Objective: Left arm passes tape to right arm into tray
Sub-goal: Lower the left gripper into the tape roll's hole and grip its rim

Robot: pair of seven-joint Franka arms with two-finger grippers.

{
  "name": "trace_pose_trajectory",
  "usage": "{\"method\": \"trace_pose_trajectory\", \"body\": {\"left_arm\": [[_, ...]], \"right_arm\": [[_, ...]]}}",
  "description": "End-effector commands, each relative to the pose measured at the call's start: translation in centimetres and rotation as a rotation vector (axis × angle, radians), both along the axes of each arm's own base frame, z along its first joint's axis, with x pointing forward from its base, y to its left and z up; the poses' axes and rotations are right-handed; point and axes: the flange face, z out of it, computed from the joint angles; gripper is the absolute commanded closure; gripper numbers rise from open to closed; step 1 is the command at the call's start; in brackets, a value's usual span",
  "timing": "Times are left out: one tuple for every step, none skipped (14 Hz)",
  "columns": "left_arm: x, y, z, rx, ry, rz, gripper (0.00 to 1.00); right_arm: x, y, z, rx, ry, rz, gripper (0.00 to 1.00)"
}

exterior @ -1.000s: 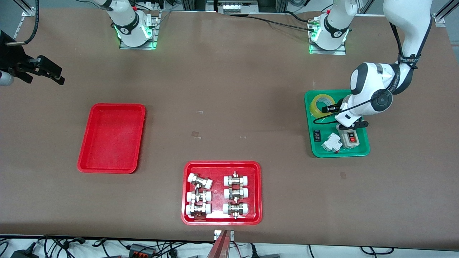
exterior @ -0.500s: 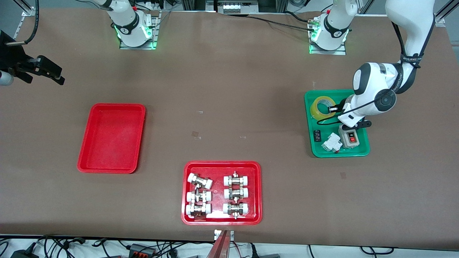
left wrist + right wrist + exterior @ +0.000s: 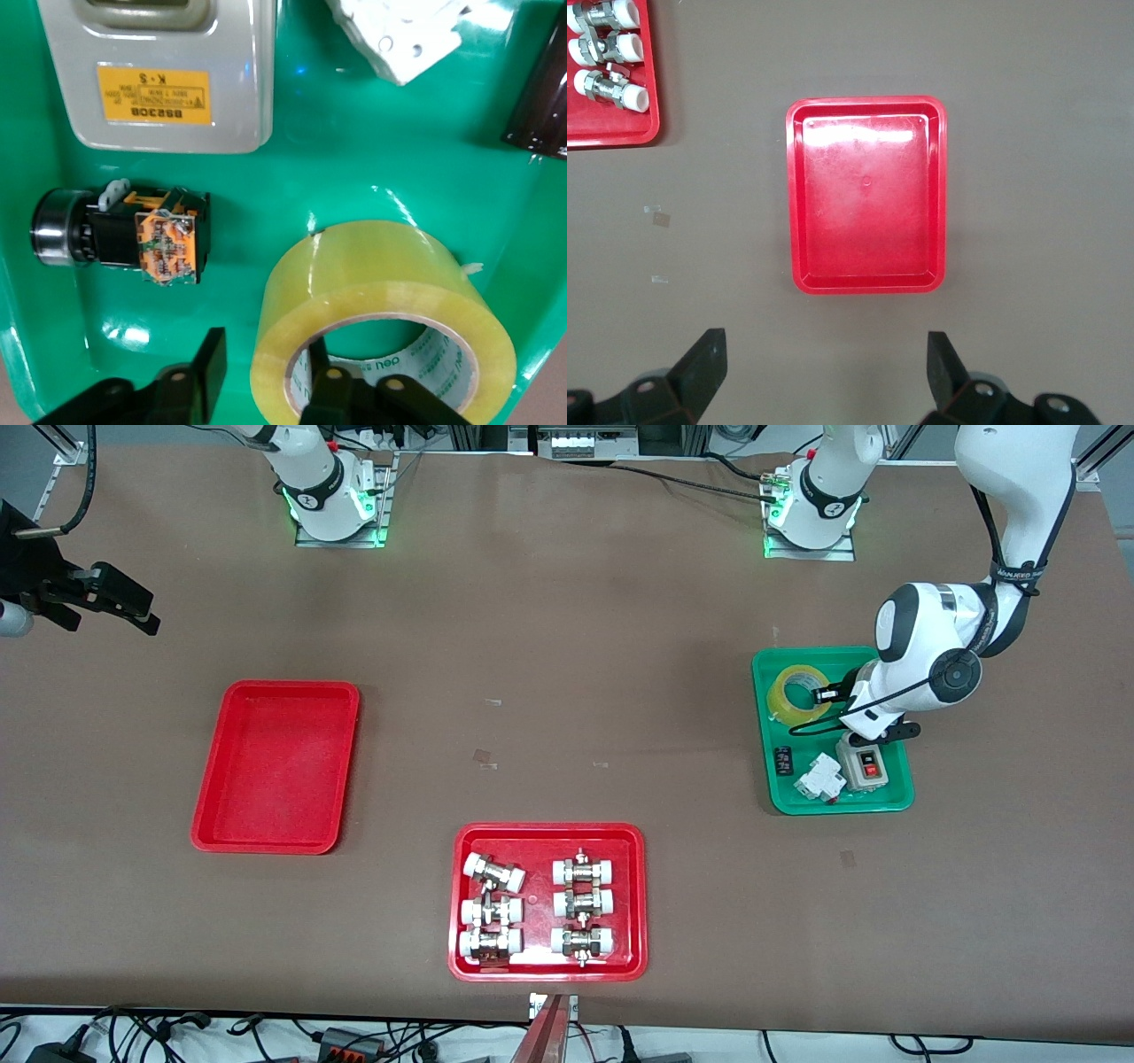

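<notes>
Left gripper (image 3: 257,390) spread open, straddling the wall of the tape roll (image 3: 390,310): one finger in the core, one outside, nothing clamped yet. Tape lying flat in the green tray (image 3: 895,802), at 12 o'clock from the breaker. Best to sink lower, close squarely, then lift straight. Right gripper (image 3: 824,367) waiting wide open and empty, high over bare table beside the red tray (image 3: 213,824).
</notes>
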Motion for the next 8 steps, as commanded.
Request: {"method": "trace_pose_trajectory", "body": {"left_arm": [[-0.2, -0.3, 0.8, -0.004, -0.018, -0.027, 0.99], [-0.2, -0.4, 1.1, -0.003, -0.018, -0.027, 1.0], [-0.1, -0.5, 1.3, -0.005, -0.014, -0.029, 1.0], [0.0, -0.5, 1.7, -0.004, -0.02, -0.028, 1.0], [0.3, -0.4, 2.9, -0.001, -0.029, -0.029, 1.0], [0.7, -0.5, 4.4, 0.0, -0.031, -0.036, 1.0], [1.5, -0.5, 6.3, 0.001, -0.027, -0.037, 1.0], [2.4, -0.6, 8.8, -0.004, -0.023, -0.034, 1.0]], "right_arm": [[-0.1, 0.1, 0.5, -0.001, 0.003, -0.016, 0.0], [-0.1, 0.2, 0.6, -0.001, 0.002, -0.015, 0.0], [-0.1, 0.1, 0.5, -0.001, 0.003, -0.016, 0.0], [-0.1, 0.1, 0.5, -0.001, 0.003, -0.016, 0.0], [-0.1, 0.1, 0.6, -0.001, 0.002, -0.016, 0.0], [-0.1, 0.1, 0.5, -0.001, 0.003, -0.016, 0.0], [-0.1, 0.1, 0.6, -0.001, 0.002, -0.016, 0.0], [-0.1, 0.1, 0.5, -0.001, 0.003, -0.016, 0.0]]}}
